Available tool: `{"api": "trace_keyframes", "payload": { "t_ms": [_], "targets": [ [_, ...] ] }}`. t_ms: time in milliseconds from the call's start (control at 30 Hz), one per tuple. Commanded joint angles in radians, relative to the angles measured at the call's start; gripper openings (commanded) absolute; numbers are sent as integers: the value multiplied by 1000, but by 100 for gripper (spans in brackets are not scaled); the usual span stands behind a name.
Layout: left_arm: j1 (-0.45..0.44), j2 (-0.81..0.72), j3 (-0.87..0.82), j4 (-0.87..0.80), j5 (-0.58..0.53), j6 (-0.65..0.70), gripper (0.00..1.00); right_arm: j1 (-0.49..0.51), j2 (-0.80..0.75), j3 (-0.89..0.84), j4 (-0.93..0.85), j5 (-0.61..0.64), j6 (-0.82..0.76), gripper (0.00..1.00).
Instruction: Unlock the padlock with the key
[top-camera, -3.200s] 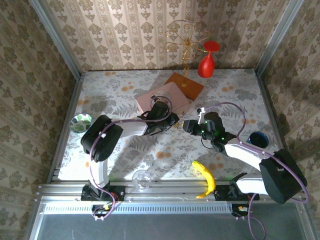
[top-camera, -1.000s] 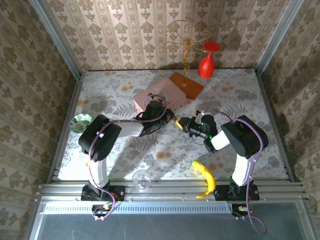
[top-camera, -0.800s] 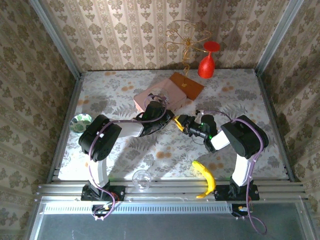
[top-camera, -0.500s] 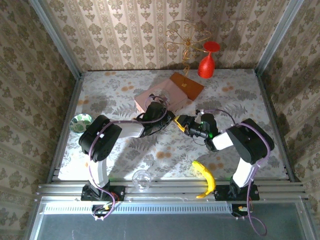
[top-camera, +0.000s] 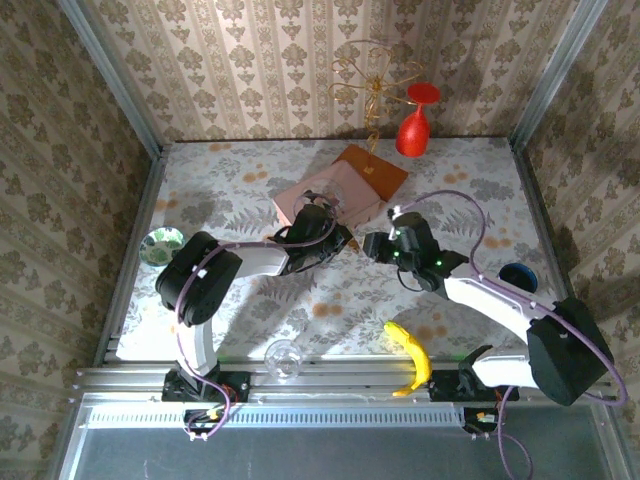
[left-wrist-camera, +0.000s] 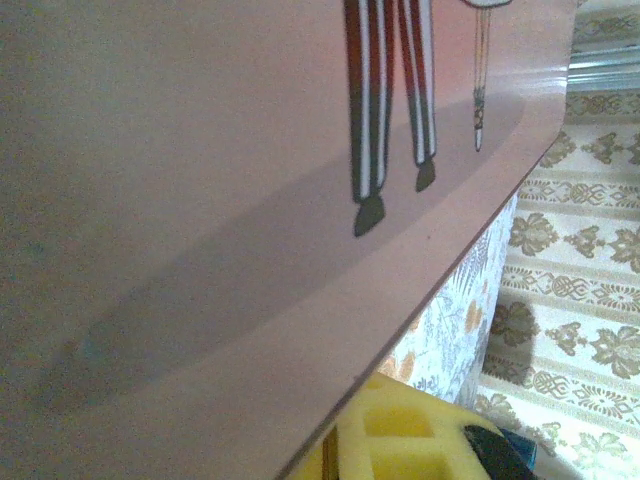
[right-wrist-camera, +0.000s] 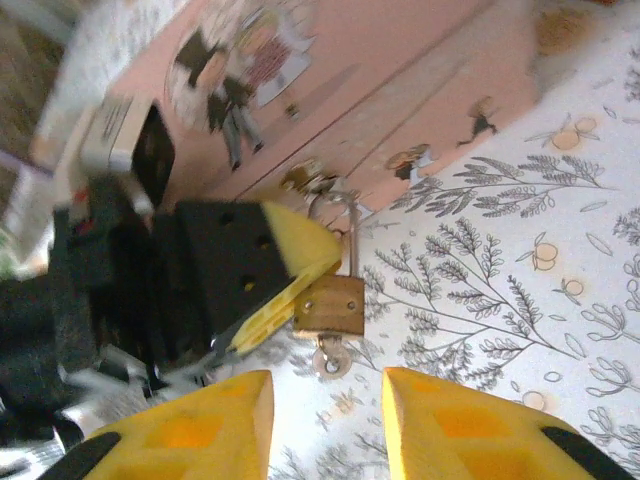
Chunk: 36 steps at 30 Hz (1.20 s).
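The small brass padlock (right-wrist-camera: 333, 305) hangs by its thin shackle (right-wrist-camera: 338, 215) from the hasp of the pink picture box (right-wrist-camera: 400, 80). A silver key (right-wrist-camera: 328, 358) sticks out of the padlock's underside. My left gripper (right-wrist-camera: 300, 285) comes in from the left, and its yellow fingers (right-wrist-camera: 290, 245) are closed on the padlock's left edge. My right gripper (right-wrist-camera: 328, 385) stands open just short of the key, touching nothing. In the top view the left gripper (top-camera: 340, 238) and right gripper (top-camera: 372, 246) face each other in front of the pink box (top-camera: 335, 200).
A wooden base (top-camera: 372, 168) with a gold wire tree and a red goblet (top-camera: 414, 125) stand behind the box. A banana (top-camera: 410, 358) and a clear glass (top-camera: 283, 357) lie near the front edge. A green bowl (top-camera: 160, 245) sits left and a blue object (top-camera: 517, 276) right.
My right gripper has backed off a little to the right from the left gripper, and its arm has swung out wide. The left arm holds its place by the box.
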Motion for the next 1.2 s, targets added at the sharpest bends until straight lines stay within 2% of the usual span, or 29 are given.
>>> {"api": "trace_keyframes", "payload": {
  "t_ms": [0,100,300,600,1167],
  "targets": [
    [-2,-31,23,-60,100,-29,0,73,52,86,-238,185,-264,31],
    [1,-38,22,-72,99,-27,0,121,120,143,-282,245,-345,31],
    [5,-38,23,-78,106,-31,0,155,217,206,-300,254,-414,32],
    [4,-28,37,-94,121,-30,0,184,284,261,-308,283,-446,36],
    [6,-28,42,-97,126,-33,0,186,353,298,-283,322,-461,32]
  ]
}}
